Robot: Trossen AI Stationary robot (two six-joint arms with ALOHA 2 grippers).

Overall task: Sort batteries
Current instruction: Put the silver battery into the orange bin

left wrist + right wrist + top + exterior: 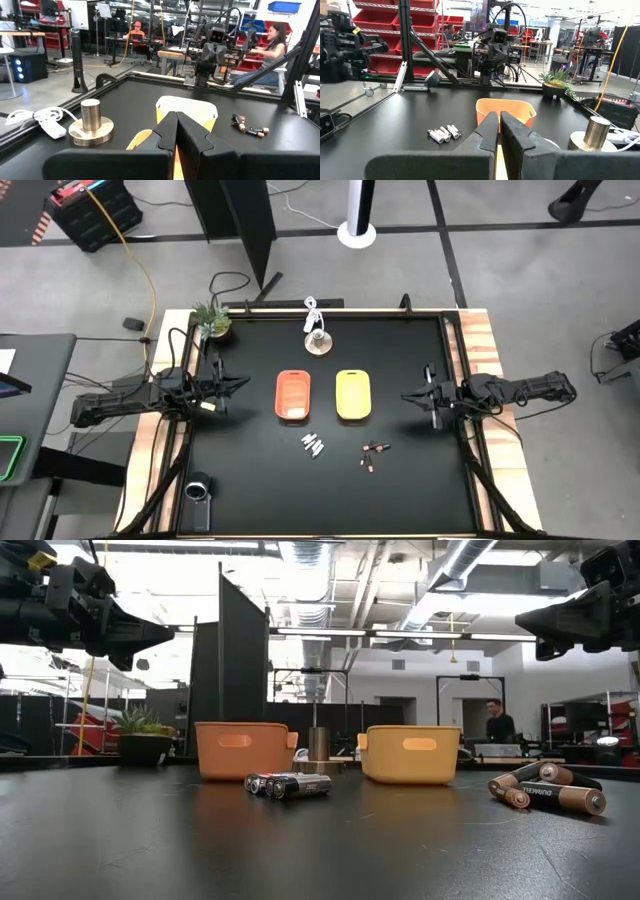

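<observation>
A small cluster of silvery-white batteries (pixel 315 445) (pixel 290 785) (pixel 444 133) lies on the black table near its front, below the orange tray. A cluster of dark batteries with reddish marks (pixel 374 453) (pixel 548 790) (pixel 248 125) lies to their right, below the yellow tray. The orange oval tray (pixel 293 395) (pixel 246 749) and the yellow oval tray (pixel 353 394) (pixel 412 753) stand side by side mid-table. My left gripper (pixel 243 384) (pixel 176 123) hovers left of the trays, shut and empty. My right gripper (pixel 407 395) (pixel 499 126) hovers right of them, shut and empty.
A metal cylinder on a round base (pixel 318 340) (pixel 91 127) stands beyond the trays, with a white cable (pixel 312 307) beside it. A potted plant (pixel 212 321) sits at the far left corner. A dark round object (pixel 197 490) lies at the near left. People sit in the room behind.
</observation>
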